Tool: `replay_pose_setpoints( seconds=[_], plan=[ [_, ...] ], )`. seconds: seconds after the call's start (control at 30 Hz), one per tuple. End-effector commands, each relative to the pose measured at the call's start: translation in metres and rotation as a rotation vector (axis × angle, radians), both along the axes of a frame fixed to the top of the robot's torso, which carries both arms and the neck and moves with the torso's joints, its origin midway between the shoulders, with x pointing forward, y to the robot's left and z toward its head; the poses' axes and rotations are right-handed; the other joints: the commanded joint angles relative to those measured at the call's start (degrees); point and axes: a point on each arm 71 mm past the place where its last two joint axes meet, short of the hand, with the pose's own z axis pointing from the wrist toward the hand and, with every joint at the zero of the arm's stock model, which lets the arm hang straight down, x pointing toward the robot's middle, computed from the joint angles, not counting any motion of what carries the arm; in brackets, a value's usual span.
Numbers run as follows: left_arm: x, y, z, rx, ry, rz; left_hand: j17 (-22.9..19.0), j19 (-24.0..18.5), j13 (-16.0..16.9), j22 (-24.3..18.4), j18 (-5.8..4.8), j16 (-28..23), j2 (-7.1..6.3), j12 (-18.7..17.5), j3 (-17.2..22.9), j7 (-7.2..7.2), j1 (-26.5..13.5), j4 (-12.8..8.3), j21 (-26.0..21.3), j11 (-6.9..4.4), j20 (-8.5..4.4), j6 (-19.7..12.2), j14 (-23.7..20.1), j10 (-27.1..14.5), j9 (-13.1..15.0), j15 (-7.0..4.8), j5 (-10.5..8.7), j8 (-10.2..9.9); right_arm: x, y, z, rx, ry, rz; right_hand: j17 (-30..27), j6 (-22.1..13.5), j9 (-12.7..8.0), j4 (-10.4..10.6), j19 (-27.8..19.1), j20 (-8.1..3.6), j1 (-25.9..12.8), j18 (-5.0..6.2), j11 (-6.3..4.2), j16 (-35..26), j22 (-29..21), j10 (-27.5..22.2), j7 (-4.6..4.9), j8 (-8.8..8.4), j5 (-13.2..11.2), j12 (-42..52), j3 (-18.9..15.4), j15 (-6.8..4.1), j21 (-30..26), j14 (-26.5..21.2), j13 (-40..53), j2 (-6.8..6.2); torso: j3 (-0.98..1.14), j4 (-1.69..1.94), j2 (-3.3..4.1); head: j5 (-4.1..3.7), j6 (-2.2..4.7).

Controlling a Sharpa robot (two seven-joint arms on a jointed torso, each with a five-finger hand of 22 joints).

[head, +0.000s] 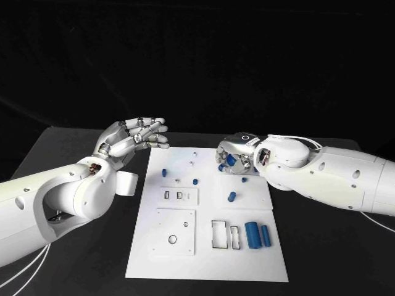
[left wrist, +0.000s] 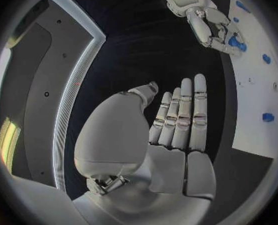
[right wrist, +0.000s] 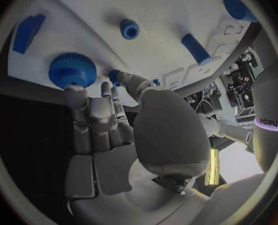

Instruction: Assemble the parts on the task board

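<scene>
Your right hand (head: 232, 159), frame centre, touches a blue gear (right wrist: 72, 70) on the task board (head: 207, 259); whether it grips is hidden. Your left hand (head: 132, 139) hovers empty, fingers extended.

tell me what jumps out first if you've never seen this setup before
The long white task board lying down the middle of the black table draws the eye first, dotted with small blue parts such as the two cylinders near its right edge. Next comes the right hand at the board's far right corner, fingertips at a blue toothed gear. The left hand is raised off the board's far left corner, holding nothing.
</scene>
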Motion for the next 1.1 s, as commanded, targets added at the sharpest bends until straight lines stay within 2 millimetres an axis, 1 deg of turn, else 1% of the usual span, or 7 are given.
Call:
replay_pose_setpoints(
  seconds=[0.03,0.3,0.33,0.4,0.57,0.83,1.1],
  plan=[
    [0.000,-0.001,0.001,-0.012,0.002,-0.011,0.1,-0.4,0.1,0.1,0.97,0.3,-0.10,-0.2,0.4,1.59,-0.6,-0.1,0.4,0.08,-0.06,-0.1,-0.3,0.2,0.1,-0.05,0.24,-0.2,0.000,0.000,-0.002,-0.015,0.018,0.002,0.4,0.6,0.2,0.1,0.6,0.00,0.6,-1.21,-0.02,0.7,0.7,0.5,0.00,-0.09,0.0,0.3,0.7,-0.04,0.6,0.4,0.0,0.31,-0.02,0.01,0.13,-0.07,-0.06],
    [0.001,-0.001,0.001,-0.012,0.007,-0.012,0.2,-0.4,0.1,0.1,0.97,0.3,-0.05,-0.3,0.5,1.61,-0.6,-0.1,0.5,0.10,-0.05,-0.1,-0.3,0.2,0.1,-0.04,0.24,-0.2,0.000,0.001,-0.002,-0.009,0.016,0.004,0.7,1.2,0.6,0.4,0.7,-0.05,0.7,-1.31,-0.22,1.3,1.7,1.3,-0.21,0.35,-0.5,0.4,1.9,-0.20,1.4,0.3,0.0,0.70,-0.01,0.09,0.34,-0.03,-0.14],
    [0.001,0.000,0.000,-0.012,0.008,-0.011,0.2,-0.4,0.1,0.1,0.97,0.3,-0.05,-0.3,0.5,1.61,-0.6,-0.1,0.5,0.10,-0.05,-0.1,-0.3,0.2,0.1,-0.04,0.24,-0.2,0.000,0.001,-0.001,-0.004,0.012,0.005,0.8,1.7,1.0,0.8,0.8,-0.11,0.5,-1.35,-0.49,1.6,2.3,2.1,-0.51,0.83,-0.9,0.6,2.5,-0.41,1.8,0.3,0.2,1.26,-0.02,0.09,0.34,-0.03,-0.14],
    [0.001,0.000,0.000,-0.011,0.009,-0.011,0.2,-0.4,0.1,0.1,0.97,0.3,-0.05,-0.3,0.5,1.61,-0.6,-0.1,0.5,0.10,-0.05,-0.1,-0.3,0.2,0.1,-0.04,0.24,-0.2,0.000,0.001,0.000,0.008,0.002,0.006,0.9,1.9,1.6,1.2,0.9,-0.27,0.5,-1.46,-0.76,2.0,3.4,2.8,-0.80,1.35,-4.0,0.6,3.5,-0.69,2.4,0.1,0.3,1.84,-0.05,0.08,0.32,-0.06,-0.18],
    [0.001,-0.001,0.000,-0.014,0.014,-0.014,0.8,-0.4,0.1,0.3,0.99,0.8,-0.01,-0.5,0.6,1.76,-1.0,-0.1,0.9,0.20,-0.02,-0.4,-0.2,0.0,0.0,-0.02,0.22,-0.4,0.000,0.000,0.002,0.038,-0.018,0.002,1.5,2.0,2.5,1.9,1.2,-0.31,0.5,-1.62,-1.05,2.8,4.7,3.3,-1.08,2.10,-8.2,0.5,5.0,-0.92,3.2,0.1,0.5,3.04,-0.06,0.10,0.52,-0.22,0.07],
    [0.002,0.001,-0.001,-0.017,0.021,-0.013,1.5,-0.2,0.1,0.6,1.03,1.6,-0.04,-0.7,0.8,1.81,-1.3,-0.2,1.5,0.22,-0.06,-0.5,0.0,-0.1,0.1,-0.08,0.23,-0.5,0.001,-0.001,0.006,0.076,-0.058,-0.015,1.5,2.4,3.4,2.1,1.3,-0.43,0.9,-1.65,-1.36,3.1,5.3,4.1,-1.44,3.06,-9.1,0.7,6.1,-1.18,3.5,0.0,0.7,4.04,-0.09,0.12,0.56,-0.14,0.03],
    [0.005,0.005,-0.001,-0.016,0.024,0.002,1.6,-0.2,0.1,0.7,1.03,1.7,-0.06,-0.7,0.9,1.83,-1.3,-0.3,1.6,0.23,-0.06,-0.5,0.0,-0.2,0.1,-0.08,0.23,-0.5,-0.005,0.005,0.015,0.144,-0.122,-0.021,1.5,2.3,3.6,2.2,1.5,-0.46,0.7,-1.74,-1.32,3.2,5.8,4.1,-1.38,3.16,-9.1,0.6,6.2,-1.19,3.9,0.0,0.7,3.96,-0.10,0.10,0.61,-0.17,0.56]
  ],
)
